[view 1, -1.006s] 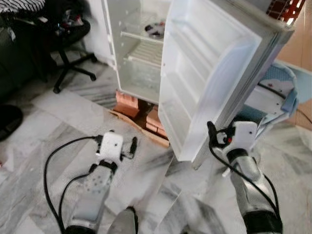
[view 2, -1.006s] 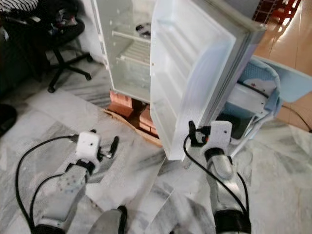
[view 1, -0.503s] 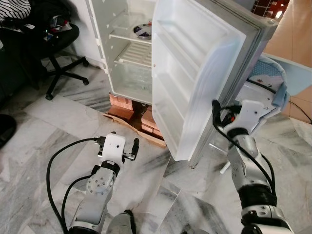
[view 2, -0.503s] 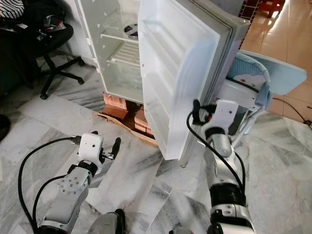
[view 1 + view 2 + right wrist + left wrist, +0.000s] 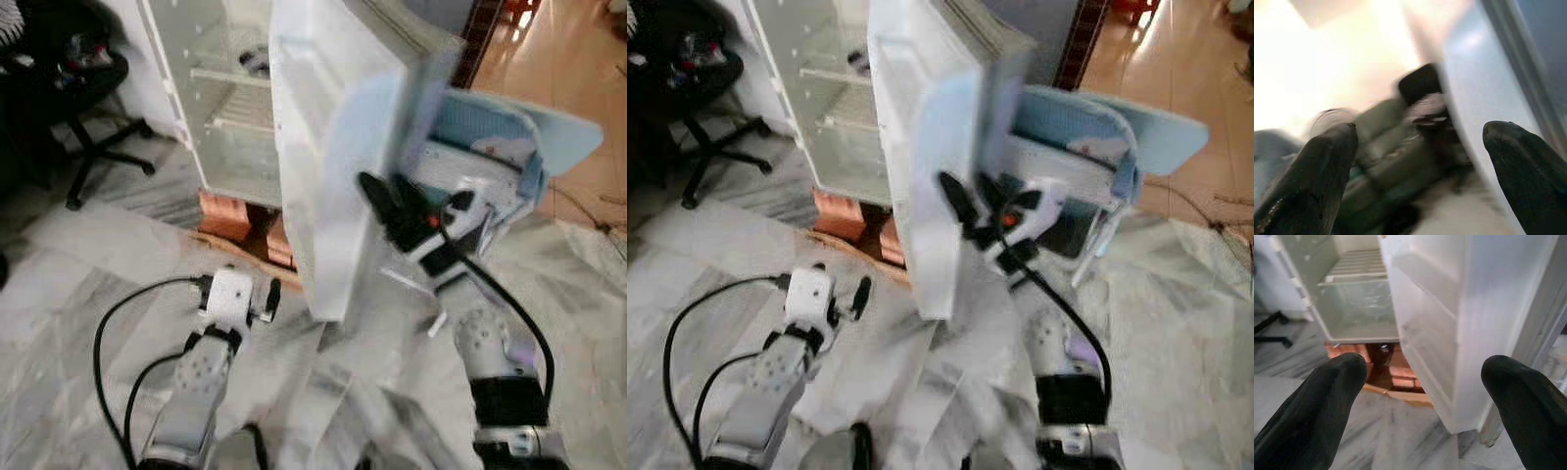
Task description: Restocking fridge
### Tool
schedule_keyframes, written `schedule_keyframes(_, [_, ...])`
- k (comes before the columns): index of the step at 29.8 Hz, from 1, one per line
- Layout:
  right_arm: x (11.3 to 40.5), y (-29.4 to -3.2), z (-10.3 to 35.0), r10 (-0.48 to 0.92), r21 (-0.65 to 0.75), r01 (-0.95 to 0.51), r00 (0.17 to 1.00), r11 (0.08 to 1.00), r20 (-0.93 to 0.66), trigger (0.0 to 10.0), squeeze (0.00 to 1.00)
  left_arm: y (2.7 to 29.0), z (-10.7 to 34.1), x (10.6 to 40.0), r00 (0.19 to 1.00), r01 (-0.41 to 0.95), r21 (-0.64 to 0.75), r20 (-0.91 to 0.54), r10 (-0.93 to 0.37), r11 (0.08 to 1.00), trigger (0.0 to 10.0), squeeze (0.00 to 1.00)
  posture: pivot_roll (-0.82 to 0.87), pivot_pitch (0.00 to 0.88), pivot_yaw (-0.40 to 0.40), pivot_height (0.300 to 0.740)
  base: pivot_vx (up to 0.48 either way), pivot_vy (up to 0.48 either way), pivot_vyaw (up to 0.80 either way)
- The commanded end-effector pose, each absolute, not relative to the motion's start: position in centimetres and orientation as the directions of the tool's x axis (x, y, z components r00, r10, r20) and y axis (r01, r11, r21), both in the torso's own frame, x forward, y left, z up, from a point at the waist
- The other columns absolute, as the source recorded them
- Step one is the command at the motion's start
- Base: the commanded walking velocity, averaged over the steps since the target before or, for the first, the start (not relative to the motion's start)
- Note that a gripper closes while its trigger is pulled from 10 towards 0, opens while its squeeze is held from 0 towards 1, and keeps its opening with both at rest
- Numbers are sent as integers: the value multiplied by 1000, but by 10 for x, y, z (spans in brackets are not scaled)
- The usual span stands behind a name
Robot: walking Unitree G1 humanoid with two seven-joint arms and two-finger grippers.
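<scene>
Fingers of the right gripper (image 5: pixel 384 201), spread apart, have risen to the outer edge of the fridge door (image 5: pixel 333 147), likely to swing it; left gripper (image 5: pixel 263 299) hovers low, parted, empty.

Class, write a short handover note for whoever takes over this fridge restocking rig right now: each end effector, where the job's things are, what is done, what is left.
Right end effector: open, raised at the outer edge of the fridge door.
Left end effector: open, low over the marble floor, holding nothing.
Fridge: stands open on bricks; shelves look mostly bare, one dark item on the upper shelf, too blurred to identify.
Done: door is open.
Left: no stock is visible in hand or nearby, so only closing the door appears to remain.
</scene>
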State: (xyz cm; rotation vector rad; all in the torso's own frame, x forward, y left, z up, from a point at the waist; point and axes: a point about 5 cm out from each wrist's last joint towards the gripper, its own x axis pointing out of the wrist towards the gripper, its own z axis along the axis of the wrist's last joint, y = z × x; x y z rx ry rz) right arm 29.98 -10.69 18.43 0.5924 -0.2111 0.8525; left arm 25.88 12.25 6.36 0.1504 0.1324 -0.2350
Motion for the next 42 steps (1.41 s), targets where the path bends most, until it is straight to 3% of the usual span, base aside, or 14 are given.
schedule_keyframes(1, [292, -111, 168, 689, 424, -762, 636, 490, 347, 10000, 0, 127, 60, 256, 963, 237, 142, -167, -213, 961, 10000, 0, 130, 120, -22, 740, 0, 0, 0])
schedule_keyframes(3, [288, -113, 160, 712, 437, -761, 628, 479, 313, 10000, 0, 126, 60, 255, 962, 239, 141, -168, -214, 961, 10000, 0, 127, 121, -22, 740, 0, 0, 0])
schedule_keyframes(5, [272, -113, 148, 803, 429, -801, 546, 418, 237, 10000, 0, 125, 61, 256, 962, 240, 139, -167, -216, 961, 10000, 0, 126, 121, -22, 740, 0, 0, 0])
schedule_keyframes(7, [247, -113, 128, 904, 431, -840, 412, 329, 112, 10000, 0, 125, 61, 256, 962, 241, 139, -168, -217, 960, 10000, 0, 126, 121, -22, 740, 0, 0, 0])
schedule_keyframes(11, [235, -115, 117, 937, 434, -852, 345, 292, 47, 10000, 0, 125, 61, 256, 961, 242, 140, -170, -217, 960, 10000, 0, 123, 121, -22, 740, 0, 0, 0])
schedule_keyframes(14, [227, -121, 97, 944, 402, -856, 320, 326, -86, 10000, 0, 125, 60, 256, 960, 244, 141, -174, -218, 960, 10000, 0, 123, 121, -22, 740, 0, 0, 0])
schedule_keyframes(17, [230, -126, 85, 918, 344, -852, 353, 394, -177, 10000, 0, 124, 60, 256, 960, 245, 141, -177, -219, 959, 10000, 0, 125, 121, -22, 740, 0, 0, 0])
schedule_keyframes(18, [242, -132, 77, 853, 253, -820, 459, 514, -246, 10000, 0, 124, 59, 256, 959, 246, 142, -179, -220, 959, 10000, 0, 125, 120, -23, 740, 0, 0, 0])
schedule_keyframes(20, [252, -137, 74, 801, 184, -788, 536, 588, -267, 10000, 0, 124, 59, 257, 958, 248, 142, -181, -221, 958, 10000, 0, 125, 120, -23, 740, 0, 0, 0])
schedule_keyframes(29, [261, -142, 76, 747, 107, -752, 607, 650, -270, 10000, 0, 116, 56, 261, 940, 302, 133, -206, -272, 944, 10000, 0, 119, 115, -28, 740, 0, 0, 0])
schedule_keyframes(35, [273, -140, 81, 653, 34, -661, 731, 750, -197, 10000, 0, 128, 68, 289, 961, 246, 160, -166, -220, 956, 10000, 0, 110, 108, -32, 740, 0, 0, 0])
schedule_keyframes(37, [280, -137, 88, 560, 64, -557, 821, 828, -110, 10000, 0, 136, 73, 295, 968, 228, 183, -151, -201, 956, 10000, 0, 107, 107, -31, 740, 0, 0, 0])
schedule_keyframes(41, [280, -138, 89, 539, 66, -535, 836, 842, -98, 10000, 0, 137, 73, 295, 969, 224, 188, -151, -197, 956, 10000, 0, 107, 107, -31, 740, 0, 0, 0])
schedule_keyframes(42, [283, -143, 91, 432, 88, -427, 900, 900, -56, 10000, 0, 146, 69, 295, 975, 190, 205, -153, -161, 960, 10000, 0, 110, 107, -38, 740, 0, 0, 0])
